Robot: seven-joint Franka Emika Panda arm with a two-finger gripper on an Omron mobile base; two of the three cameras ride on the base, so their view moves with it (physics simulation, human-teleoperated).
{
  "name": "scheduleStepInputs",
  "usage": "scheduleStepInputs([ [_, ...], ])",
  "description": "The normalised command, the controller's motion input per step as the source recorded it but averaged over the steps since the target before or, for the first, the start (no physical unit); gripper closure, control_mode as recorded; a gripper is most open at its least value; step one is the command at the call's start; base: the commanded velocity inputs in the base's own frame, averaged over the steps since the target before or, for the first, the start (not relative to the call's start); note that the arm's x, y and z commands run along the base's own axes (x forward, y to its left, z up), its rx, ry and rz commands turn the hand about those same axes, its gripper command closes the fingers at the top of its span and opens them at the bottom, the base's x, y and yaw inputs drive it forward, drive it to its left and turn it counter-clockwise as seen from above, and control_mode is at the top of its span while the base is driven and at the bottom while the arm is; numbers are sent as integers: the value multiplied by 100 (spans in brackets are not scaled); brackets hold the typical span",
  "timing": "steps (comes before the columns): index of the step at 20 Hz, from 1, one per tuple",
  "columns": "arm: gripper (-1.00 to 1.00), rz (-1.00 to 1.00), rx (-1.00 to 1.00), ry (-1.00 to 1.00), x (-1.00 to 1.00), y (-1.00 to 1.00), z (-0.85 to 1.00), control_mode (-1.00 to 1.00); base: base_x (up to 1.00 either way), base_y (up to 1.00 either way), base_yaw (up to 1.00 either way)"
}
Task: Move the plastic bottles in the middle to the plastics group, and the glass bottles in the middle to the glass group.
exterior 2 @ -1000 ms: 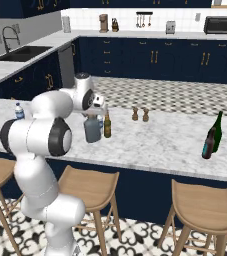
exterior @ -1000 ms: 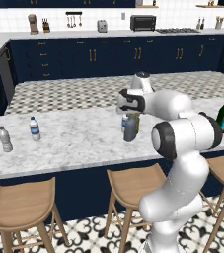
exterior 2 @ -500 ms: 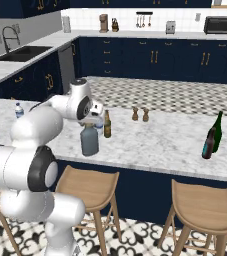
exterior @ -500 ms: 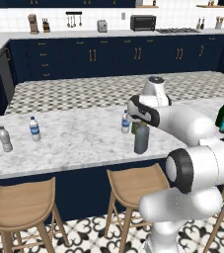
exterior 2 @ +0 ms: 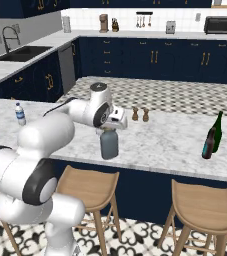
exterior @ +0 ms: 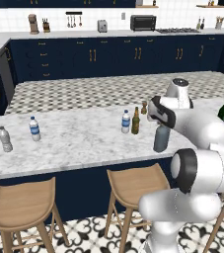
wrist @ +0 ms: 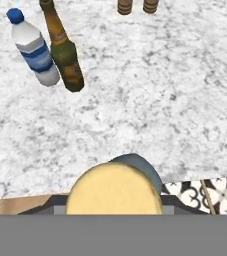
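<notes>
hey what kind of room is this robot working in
A home kitchen, rendered rather than real. A marble island counter has wooden bar stools tucked under it, dark blue cabinets line the back wall, and a toaster oven sits on the far worktop.

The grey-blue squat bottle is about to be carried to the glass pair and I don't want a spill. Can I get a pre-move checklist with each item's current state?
1. Grey-blue bottle under the gripper, jaws closed on it: ok.
2. Bottle upright: ok.
3. Bottle lifted off the counter: cannot tell.
4. Olive-brown bottle and labelled water bottle stand apart from it: ok.
5. Shakers behind the likely path: ok.
6. Room beside the green wine bottle and dark brown bottle: ok.
</notes>
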Motion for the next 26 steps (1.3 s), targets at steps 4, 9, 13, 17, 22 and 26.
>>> scheduleStepInputs([
  [4,100,-10,0,2,10,-95,17,-100,0,0,0],
  [9,100,-10,0,1,8,-94,6,-100,0,0,0],
  [13,100,-4,0,0,25,-76,8,-100,0,0,0],
  [17,100,0,0,0,27,-83,4,-100,0,0,0],
  [22,100,26,0,0,1,-48,0,-100,0,0,0],
  [26,100,37,0,0,2,-35,6,-100,0,0,0],
])
